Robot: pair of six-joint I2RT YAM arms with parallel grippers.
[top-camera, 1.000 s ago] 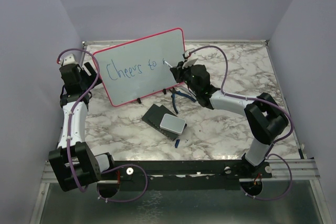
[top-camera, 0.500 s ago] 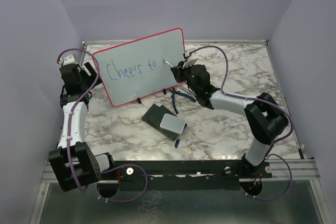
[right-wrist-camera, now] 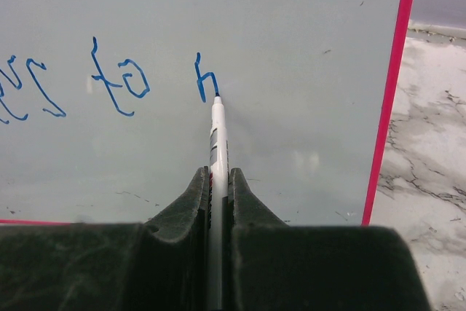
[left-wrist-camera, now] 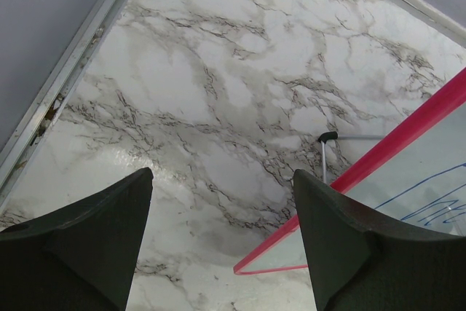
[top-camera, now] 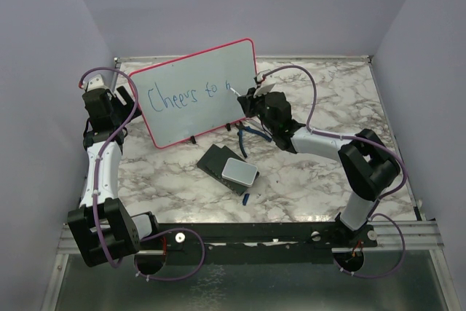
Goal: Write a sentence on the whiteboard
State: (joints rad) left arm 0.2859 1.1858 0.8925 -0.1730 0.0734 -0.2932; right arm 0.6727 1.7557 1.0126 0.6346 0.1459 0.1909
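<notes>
The whiteboard (top-camera: 196,92), white with a red-pink frame, stands tilted at the back of the table. The sentence (top-camera: 186,95) in blue reads "Cheers to n" in the top view; the right wrist view shows "to" and a fresh "n" (right-wrist-camera: 205,78). My right gripper (top-camera: 247,100) is shut on a white marker (right-wrist-camera: 218,136), whose blue tip touches the board at the foot of the "n". My left gripper (left-wrist-camera: 222,202) is open and empty beside the board's left edge, just off its frame.
A dark block with a grey-white pad (top-camera: 229,168) lies in front of the board. A blue marker cap (top-camera: 247,197) lies near it. A blue-handled tool (top-camera: 247,135) lies under the right arm. A black board foot (left-wrist-camera: 328,137) shows behind the frame.
The marker tip has moved a little right and down on the board, and the stroke after "to" has grown into an "n". The left arm has not moved.
</notes>
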